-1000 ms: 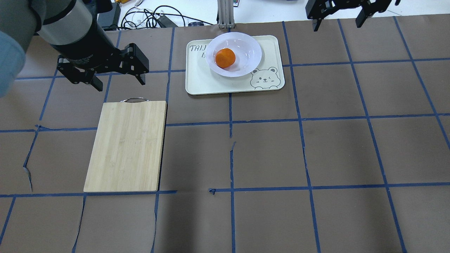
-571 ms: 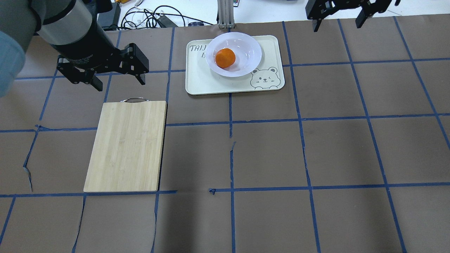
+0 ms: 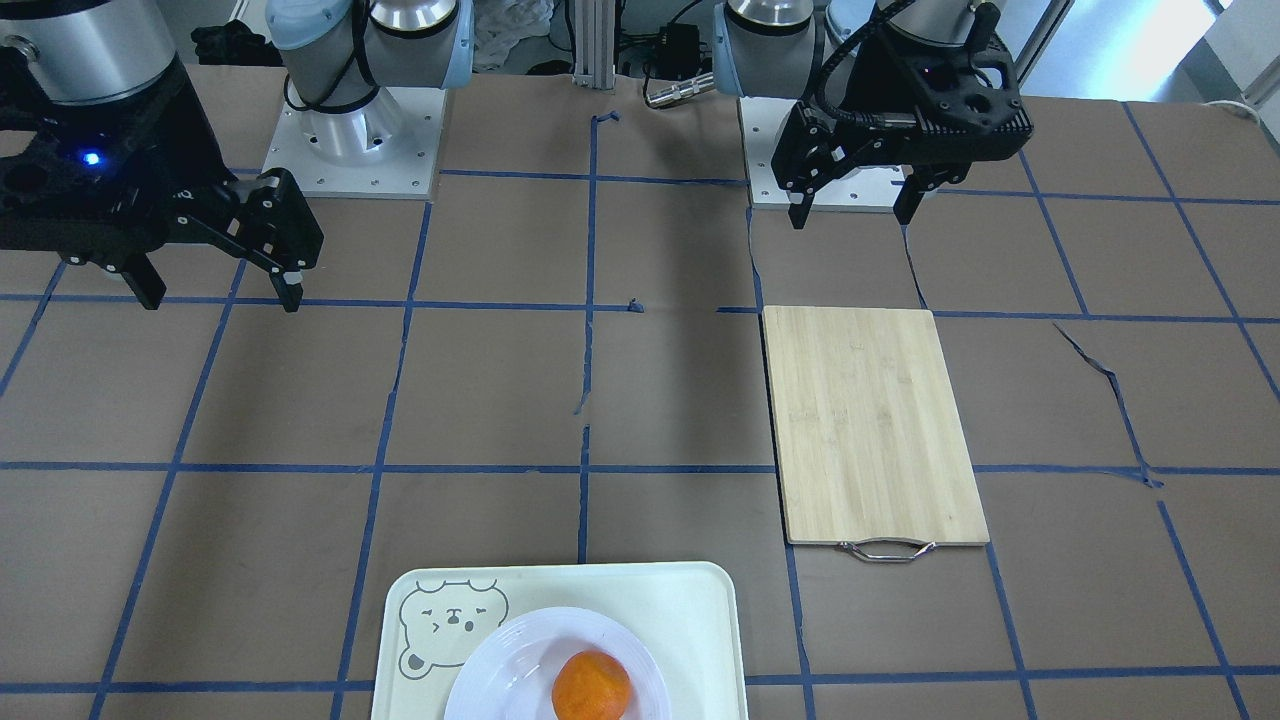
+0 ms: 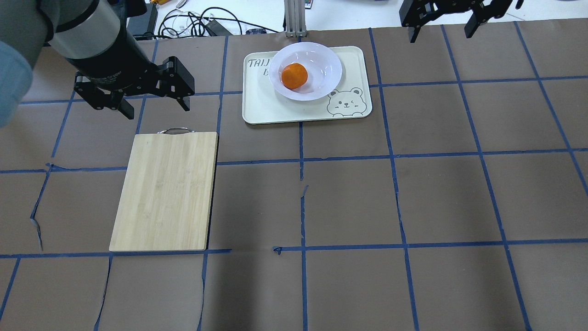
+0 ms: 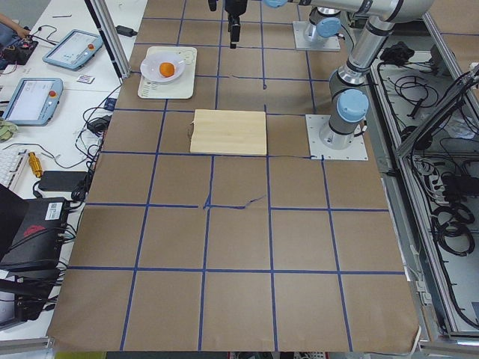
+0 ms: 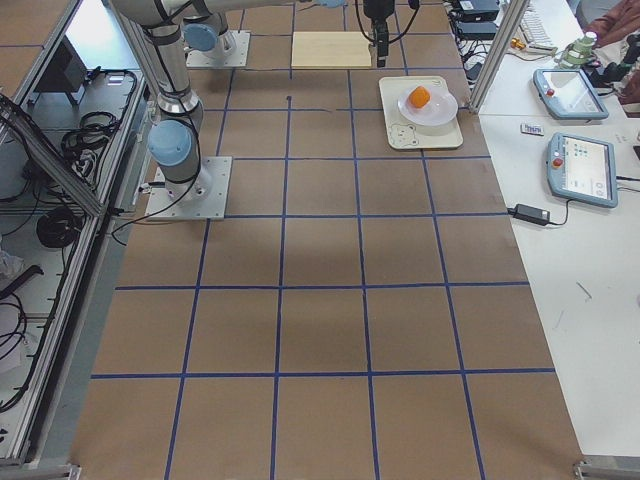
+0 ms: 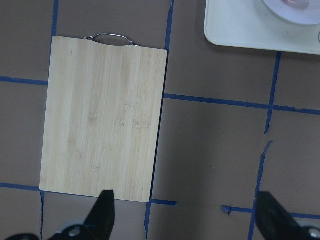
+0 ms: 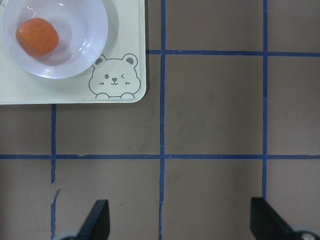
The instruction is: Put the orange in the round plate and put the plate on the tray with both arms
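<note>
Beyond the bamboo cutting board (image 4: 165, 191), the left gripper (image 4: 156, 109) is hovering spread and empty. Farther off the orange (image 4: 294, 76) is sitting in the round plate (image 4: 330, 66) on the tray (image 4: 266, 106), cropped in the front-facing view, whole overhead; the right gripper (image 4: 441, 35) is hanging spread, empty.

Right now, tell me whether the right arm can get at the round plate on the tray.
Probably yes: the right gripper hangs open and empty, and nothing stands between it and the round plate.
</note>
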{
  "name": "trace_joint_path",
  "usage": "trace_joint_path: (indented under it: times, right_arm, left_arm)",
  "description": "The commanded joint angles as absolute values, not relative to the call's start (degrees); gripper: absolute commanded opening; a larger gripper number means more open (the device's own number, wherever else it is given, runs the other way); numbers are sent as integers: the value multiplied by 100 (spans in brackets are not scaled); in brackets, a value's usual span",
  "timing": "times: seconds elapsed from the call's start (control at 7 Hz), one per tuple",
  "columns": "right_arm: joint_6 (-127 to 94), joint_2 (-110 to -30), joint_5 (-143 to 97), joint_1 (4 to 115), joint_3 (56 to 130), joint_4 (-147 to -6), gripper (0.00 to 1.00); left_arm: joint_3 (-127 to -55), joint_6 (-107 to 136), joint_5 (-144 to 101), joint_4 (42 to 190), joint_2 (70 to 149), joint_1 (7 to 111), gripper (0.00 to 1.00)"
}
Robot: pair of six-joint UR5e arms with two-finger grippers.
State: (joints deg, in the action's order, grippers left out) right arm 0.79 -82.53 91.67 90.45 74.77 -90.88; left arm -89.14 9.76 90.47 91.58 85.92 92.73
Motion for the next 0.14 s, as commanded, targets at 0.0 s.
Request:
trace_joint_path:
  times: [0.0]
  right_arm:
    - [79, -8253, 9167, 9044, 7479, -9088, 100]
  left_arm:
    - [-8921, 976, 9044, 9158, 8596, 9264, 100]
